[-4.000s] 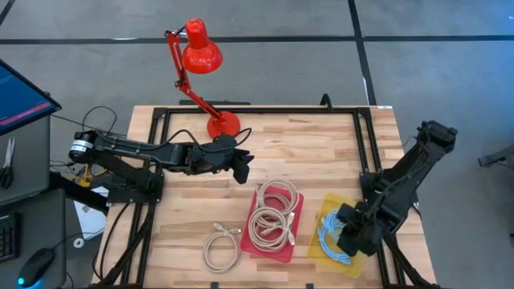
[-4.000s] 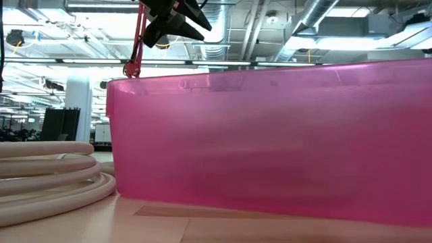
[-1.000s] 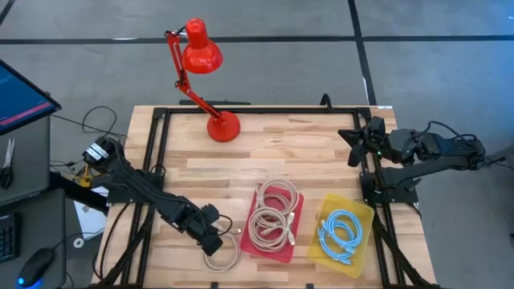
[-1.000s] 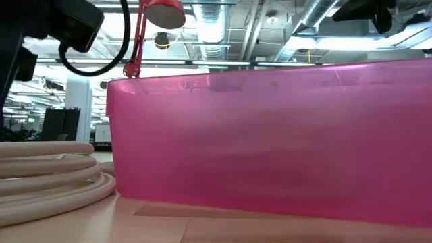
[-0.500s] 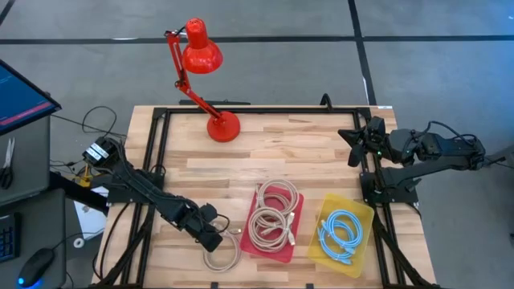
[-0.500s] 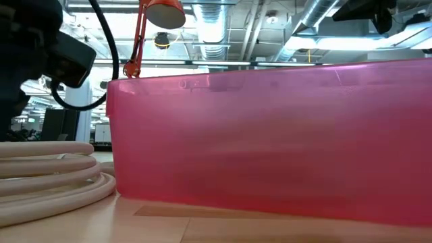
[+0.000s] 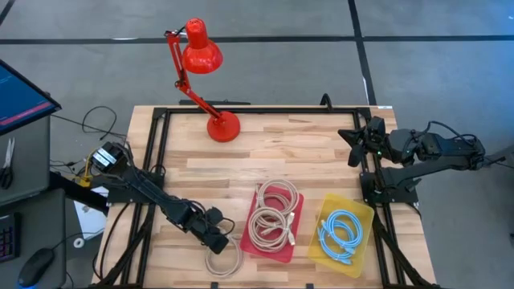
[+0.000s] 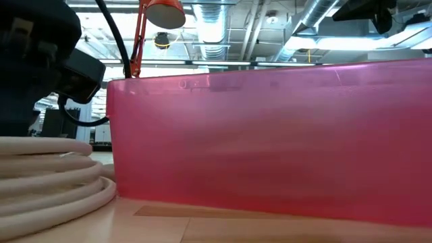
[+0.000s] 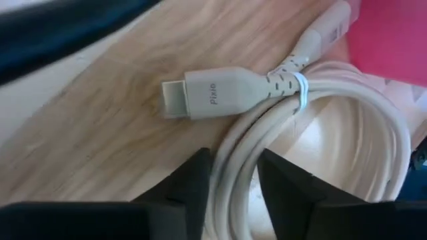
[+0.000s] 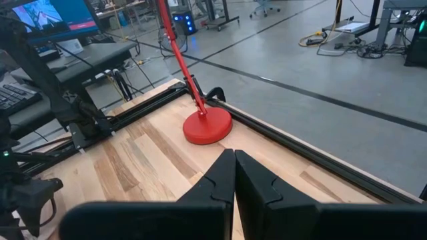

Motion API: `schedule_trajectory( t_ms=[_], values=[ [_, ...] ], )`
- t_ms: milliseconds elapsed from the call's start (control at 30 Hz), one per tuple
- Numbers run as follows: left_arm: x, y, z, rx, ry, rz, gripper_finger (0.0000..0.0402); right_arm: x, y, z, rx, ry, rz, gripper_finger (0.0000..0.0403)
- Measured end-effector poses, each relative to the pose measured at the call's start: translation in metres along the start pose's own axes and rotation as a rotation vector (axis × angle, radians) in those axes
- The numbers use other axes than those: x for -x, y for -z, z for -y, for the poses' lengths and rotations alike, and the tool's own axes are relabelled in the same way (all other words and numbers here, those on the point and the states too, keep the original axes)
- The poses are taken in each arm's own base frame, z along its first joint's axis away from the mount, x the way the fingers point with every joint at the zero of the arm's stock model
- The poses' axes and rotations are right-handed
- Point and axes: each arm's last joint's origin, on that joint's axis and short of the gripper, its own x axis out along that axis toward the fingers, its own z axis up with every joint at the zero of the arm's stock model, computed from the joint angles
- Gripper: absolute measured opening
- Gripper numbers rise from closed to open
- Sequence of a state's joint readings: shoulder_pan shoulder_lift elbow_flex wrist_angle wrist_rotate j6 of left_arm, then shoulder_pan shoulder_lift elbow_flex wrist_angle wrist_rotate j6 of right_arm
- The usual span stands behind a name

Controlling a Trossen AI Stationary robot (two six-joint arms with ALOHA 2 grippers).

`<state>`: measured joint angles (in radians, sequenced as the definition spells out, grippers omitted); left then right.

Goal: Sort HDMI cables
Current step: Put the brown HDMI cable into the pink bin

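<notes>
Your left hand (image 9: 230, 183) straddles the loose beige cable (image 7: 222, 258) at lower centre, fingers open; closing off-centre could snag one loop. Your right hand (image 10: 233, 175) waits closed, upper right.

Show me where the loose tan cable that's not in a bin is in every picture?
High view: the loose tan cable lies by the table's near edge, under the left claw.
Low view: stacked loops at the left, beside the pink bin.
Left wrist view: the coil and its plug fill the middle, strands between the claw's fingers.
Right wrist view: not in it.
Shared landmark: the pink bin.
</notes>
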<state>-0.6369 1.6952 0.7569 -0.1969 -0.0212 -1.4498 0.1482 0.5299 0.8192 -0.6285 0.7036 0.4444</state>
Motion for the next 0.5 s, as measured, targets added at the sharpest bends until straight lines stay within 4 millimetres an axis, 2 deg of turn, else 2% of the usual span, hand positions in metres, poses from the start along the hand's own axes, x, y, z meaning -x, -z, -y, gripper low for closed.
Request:
schedule_trajectory(
  t_ms=[233, 367, 500],
  values=[
    [0.009, 0.000, 0.003, -0.003, 0.036, 0.019, 0.0026, 0.000, 0.000, 0.000, 0.000, 0.001, 0.001, 0.0000],
    [0.016, 0.003, 0.002, -0.038, 0.038, -0.012, 0.0025, 0.000, 0.000, 0.000, 0.000, 0.001, 0.001, 0.0000],
    [0.035, 0.007, -0.002, -0.046, 0.020, -0.068, 0.0013, 0.000, 0.000, 0.000, 0.003, 0.002, -0.001, 0.0000]
  ],
)
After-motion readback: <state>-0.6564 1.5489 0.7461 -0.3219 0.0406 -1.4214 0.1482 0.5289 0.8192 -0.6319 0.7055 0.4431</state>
